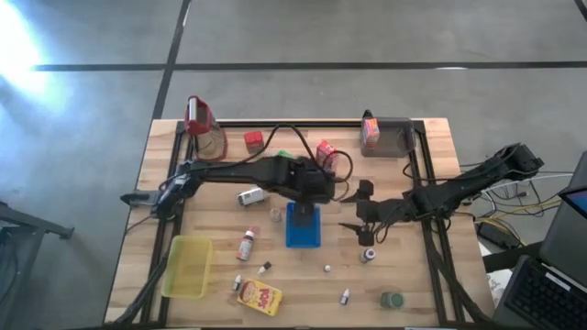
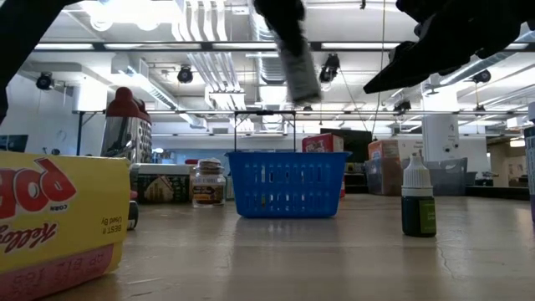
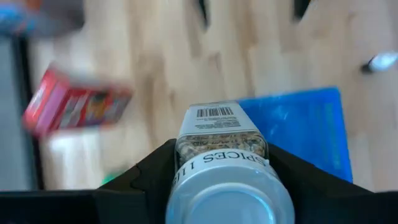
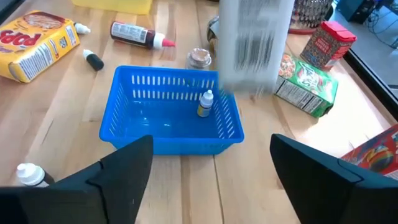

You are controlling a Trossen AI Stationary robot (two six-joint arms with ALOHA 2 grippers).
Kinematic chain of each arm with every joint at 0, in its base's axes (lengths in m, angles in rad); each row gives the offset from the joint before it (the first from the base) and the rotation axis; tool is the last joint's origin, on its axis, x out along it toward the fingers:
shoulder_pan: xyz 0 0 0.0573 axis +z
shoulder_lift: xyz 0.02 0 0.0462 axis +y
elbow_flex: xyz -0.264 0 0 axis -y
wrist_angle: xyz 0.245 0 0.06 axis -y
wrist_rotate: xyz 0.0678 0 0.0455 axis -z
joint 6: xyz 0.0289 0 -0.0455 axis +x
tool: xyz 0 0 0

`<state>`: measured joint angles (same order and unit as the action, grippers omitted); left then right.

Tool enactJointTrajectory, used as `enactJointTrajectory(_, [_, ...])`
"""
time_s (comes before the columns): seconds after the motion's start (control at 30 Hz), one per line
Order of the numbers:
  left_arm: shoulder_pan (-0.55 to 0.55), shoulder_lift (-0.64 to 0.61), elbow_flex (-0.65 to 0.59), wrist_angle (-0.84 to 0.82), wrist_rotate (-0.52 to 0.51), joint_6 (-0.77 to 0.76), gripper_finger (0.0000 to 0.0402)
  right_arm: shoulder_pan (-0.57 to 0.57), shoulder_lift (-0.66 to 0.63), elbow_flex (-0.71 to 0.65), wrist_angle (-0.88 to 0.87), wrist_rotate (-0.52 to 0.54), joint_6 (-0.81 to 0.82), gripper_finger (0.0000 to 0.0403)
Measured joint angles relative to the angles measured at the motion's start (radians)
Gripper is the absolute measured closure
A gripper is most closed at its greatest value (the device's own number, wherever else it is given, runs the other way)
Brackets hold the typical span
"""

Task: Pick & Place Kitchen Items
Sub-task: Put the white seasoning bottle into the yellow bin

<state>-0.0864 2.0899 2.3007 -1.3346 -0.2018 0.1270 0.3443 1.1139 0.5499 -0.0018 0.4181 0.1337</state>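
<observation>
Left gripper (image 3: 217, 180) closed on a spice jar (image 3: 221, 146), clear-walled with a pale cap and a barcode label, held above the blue basket (image 1: 303, 226) at the centre of the high view. In the low view, jar (image 2: 292, 50) blurred and tilted near the top centre, hanging over the basket (image 2: 288, 184).

Right gripper (image 1: 362, 215) just right of the basket in the high view, fingers spread wide, holding nothing; in the right wrist view both dark fingers (image 4: 124, 171) low in the frame, well apart, basket (image 4: 171, 118) between and beyond them.

Inside the basket, one small dropper bottle (image 4: 204, 104) with a white cap, standing near the far wall.

Around the basket on the table (image 1: 422, 284): yellow cereal box (image 1: 260, 297) at lower centre-left, yellow tray (image 1: 187, 267) at lower left, small brown bottle with red tip (image 1: 247, 243) left of the basket, small green-labelled bottle (image 2: 417, 199) at the right of the low view, round dark tin (image 1: 392, 300) at lower right. Red carton (image 4: 327, 42) and green packet (image 4: 306, 84) at the upper right of the right wrist view, beside the blurred jar (image 4: 256, 43). Metal grater with red handle (image 1: 204, 124) at upper left of the high view, orange carton (image 1: 371, 132) at upper right.
</observation>
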Motion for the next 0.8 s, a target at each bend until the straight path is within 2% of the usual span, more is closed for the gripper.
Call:
enactJointTrajectory(0.1, [-0.013, -0.003, 0.058, -0.135, -0.031, -0.071, 0.0193, 0.000, 0.000, 0.000, 0.000, 0.000, 0.002, 0.0073])
enactJointTrajectory(0.23, [-0.037, -0.065, 0.015, -0.244, -0.027, -0.185, 0.0193, 0.000, 0.000, 0.000, -0.002, 0.001, 0.009, 0.0067])
enactJointTrajectory(0.4, [-0.082, -0.183, -0.087, -0.238, 0.037, -0.315, 0.0193, 0.000, -0.026, 0.000, -0.041, -0.002, -0.054, 0.0060])
enactJointTrajectory(0.6, [-0.177, -0.344, -0.253, -0.234, 0.026, -0.499, 0.0193, -0.034, -0.111, -0.008, -0.097, 0.005, -0.016, 0.0053])
enactJointTrajectory(0.7, [-0.230, -0.424, -0.353, -0.238, 0.025, -0.615, 0.0193, -0.060, -0.172, -0.010, -0.116, 0.063, -0.051, 0.0057])
enactJointTrajectory(0.8, [-0.284, -0.491, -0.452, -0.238, 0.025, -0.733, 0.0193, -0.085, -0.238, -0.011, -0.123, 0.203, -0.086, 0.0065])
